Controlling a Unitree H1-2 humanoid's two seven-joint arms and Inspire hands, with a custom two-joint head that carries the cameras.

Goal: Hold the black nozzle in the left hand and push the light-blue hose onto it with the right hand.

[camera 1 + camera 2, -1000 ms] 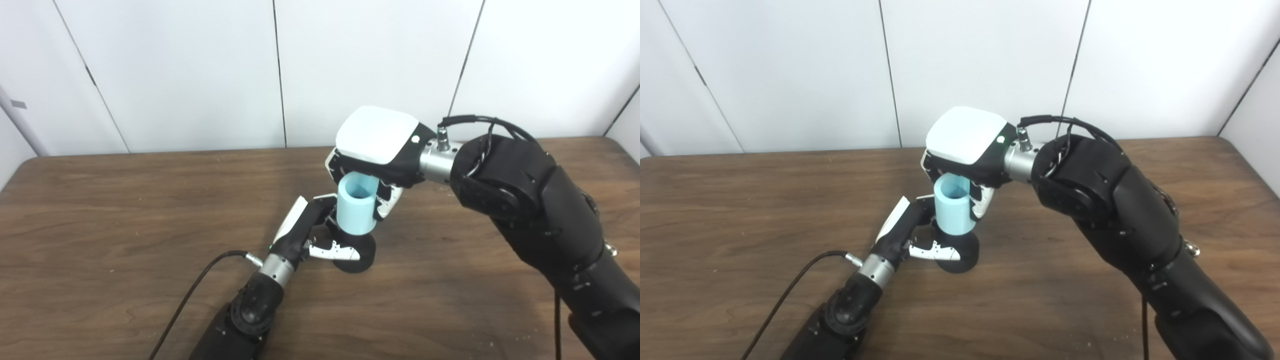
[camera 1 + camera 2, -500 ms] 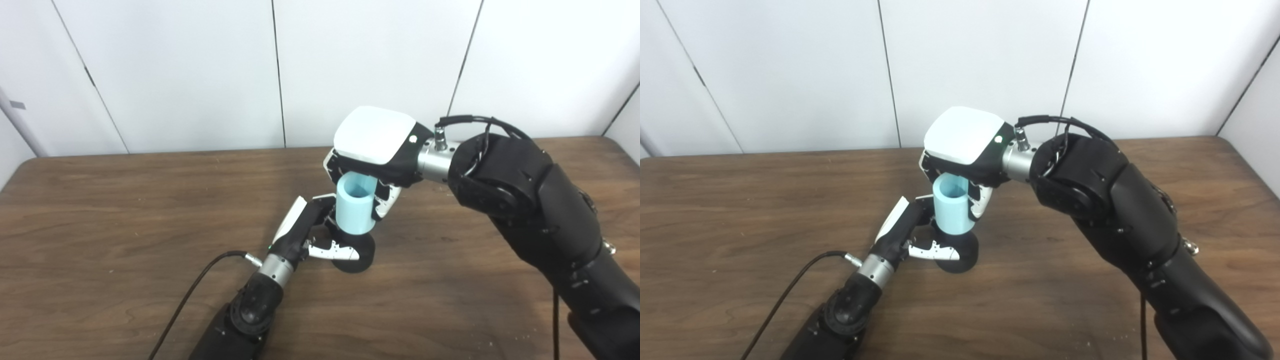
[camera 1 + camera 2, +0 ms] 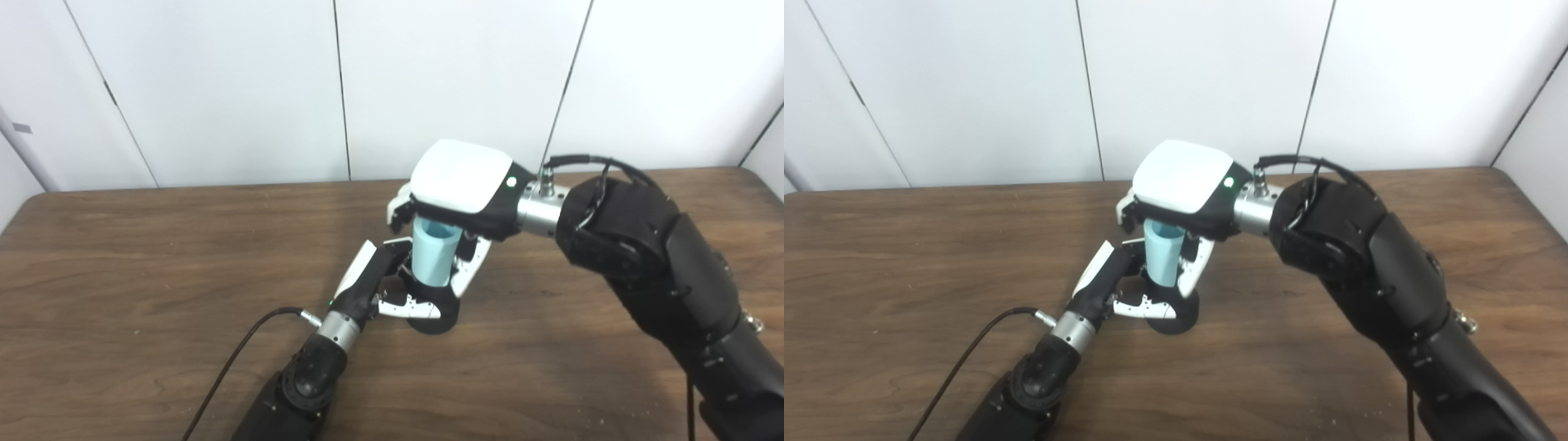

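Left eye view is showing the left hand (image 3: 375, 283) wrapping its fingers (image 3: 409, 308) around the black nozzle (image 3: 436, 312), which is standing near the middle of the wooden table (image 3: 122, 275). The light-blue hose (image 3: 430, 258) is sitting upright on the nozzle's top. The right hand (image 3: 460, 193) is hovering palm-down over the hose, its fingers (image 3: 465, 275) spreading loosely around it; whether they are touching it cannot be told.

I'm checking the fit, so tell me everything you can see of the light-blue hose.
The hose is a short, smooth, light-blue tube, hollow, with its open end up. It stands near upright, its lower end on the black nozzle, which the left hand holds. The right hand is over it, fingers down its sides; whether they grip cannot be told.
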